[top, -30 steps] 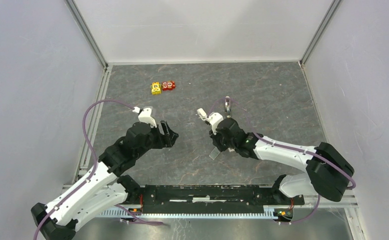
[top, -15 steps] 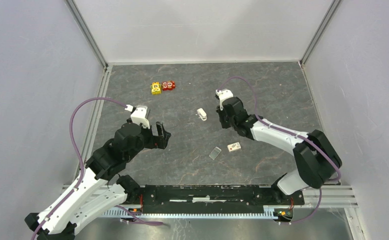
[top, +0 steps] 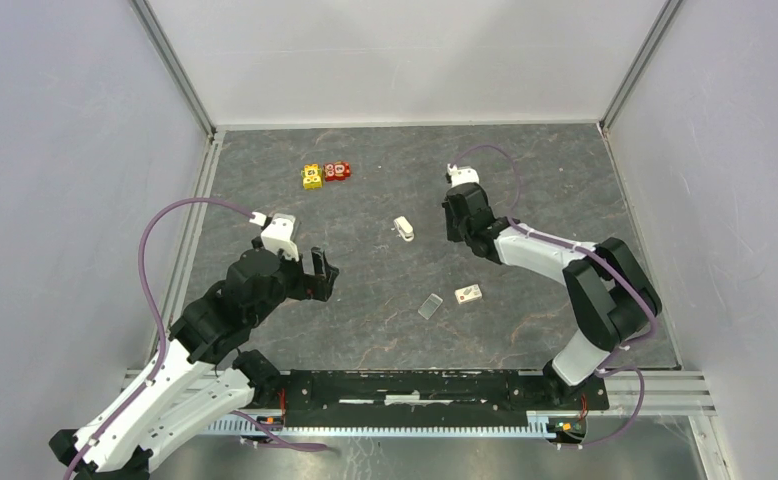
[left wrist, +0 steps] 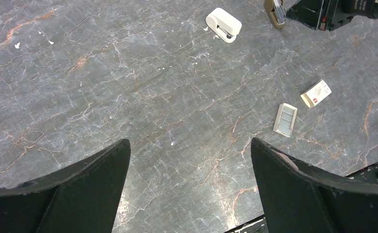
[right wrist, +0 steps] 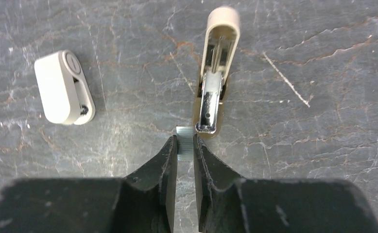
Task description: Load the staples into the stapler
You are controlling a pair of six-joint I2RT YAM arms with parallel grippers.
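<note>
Right wrist view: staple strip (right wrist: 184, 148) held at the near end of the open stapler (right wrist: 215, 73).
The right fingers (right wrist: 163, 167) pinch the strip, offset beside its grey channel; the stapler lies loose on the bench (right wrist: 323, 145). The left fingers (left wrist: 94, 179) are spread, empty and well apart. Risk: with the stapler unsteadied, a skewed strip may shove it, jam or crumble.

Nothing legible; the small box (left wrist: 316, 93) bears unreadable red print.

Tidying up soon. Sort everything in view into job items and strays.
Job: open beige plastic stapler; silver staple strip in right gripper; small white cardboard box; flat grey rectangular tray.
Strays: yellow toy block; red toy block; closed cream-white rounded plastic piece.
</note>
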